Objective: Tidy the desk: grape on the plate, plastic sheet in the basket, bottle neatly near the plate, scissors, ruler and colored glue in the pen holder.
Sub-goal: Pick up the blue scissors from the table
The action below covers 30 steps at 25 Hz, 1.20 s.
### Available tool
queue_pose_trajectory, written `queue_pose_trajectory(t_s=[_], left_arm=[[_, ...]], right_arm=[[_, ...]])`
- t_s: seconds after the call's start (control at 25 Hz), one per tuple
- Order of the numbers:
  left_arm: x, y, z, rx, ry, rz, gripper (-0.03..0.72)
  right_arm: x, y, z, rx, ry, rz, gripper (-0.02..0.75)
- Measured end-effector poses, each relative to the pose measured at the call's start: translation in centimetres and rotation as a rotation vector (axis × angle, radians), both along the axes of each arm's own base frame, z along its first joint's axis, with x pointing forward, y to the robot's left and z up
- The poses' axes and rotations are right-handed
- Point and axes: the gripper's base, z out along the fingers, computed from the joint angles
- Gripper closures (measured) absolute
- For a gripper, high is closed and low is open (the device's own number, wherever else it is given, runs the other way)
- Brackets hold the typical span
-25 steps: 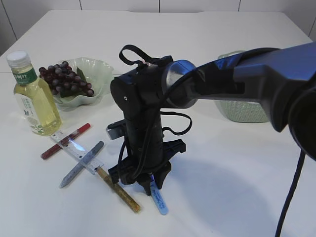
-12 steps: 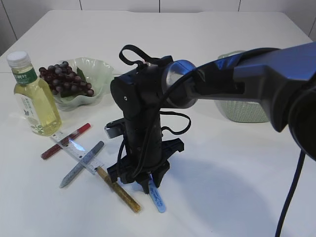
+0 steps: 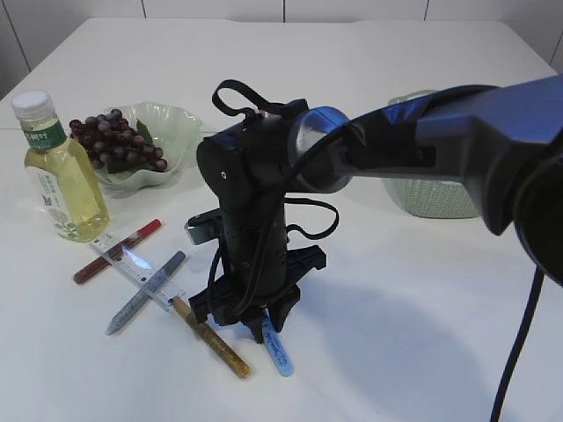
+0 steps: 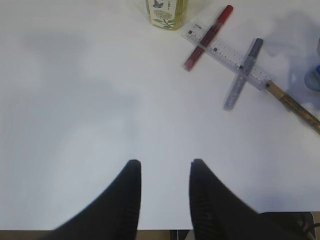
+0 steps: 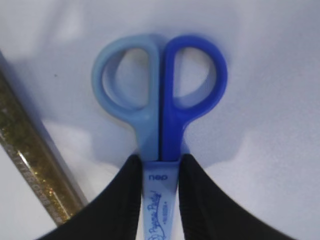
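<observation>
Blue scissors (image 5: 160,125) between right claw (image 5: 159,172) fingers

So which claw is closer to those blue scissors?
The right claw: its fingers grip the scissors just below the handles. The left claw hovers over bare table, well apart from them.

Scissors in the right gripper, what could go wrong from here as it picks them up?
1. The right gripper pinches the scissors on the narrow sheath below the handles, so they may swing or slip when lifted.
2. The gold glitter glue lies right beside the fingers and could get nudged.
3. No pen holder shows in any view, so the drop-off spot cannot be confirmed.
</observation>
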Motion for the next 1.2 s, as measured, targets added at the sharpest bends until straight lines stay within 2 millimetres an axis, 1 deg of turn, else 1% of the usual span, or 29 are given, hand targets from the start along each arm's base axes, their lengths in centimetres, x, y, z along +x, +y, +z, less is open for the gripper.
queue_pose_trajectory(t_s=[0.2, 0.44, 1.2], left_arm=[[0.00, 0.00, 0.00, 0.000, 0.000, 0.000, 0.446], [0.00, 0.00, 0.00, 0.000, 0.000, 0.000, 0.446], [0.00, 0.00, 0.00, 0.000, 0.000, 0.000, 0.446]], right_arm=[[0.00, 0.00, 0.00, 0.000, 0.000, 0.000, 0.522], [0.00, 0.00, 0.00, 0.000, 0.000, 0.000, 0.563], [0.02, 0.01, 0.00, 0.002, -0.002, 0.002, 0.563]])
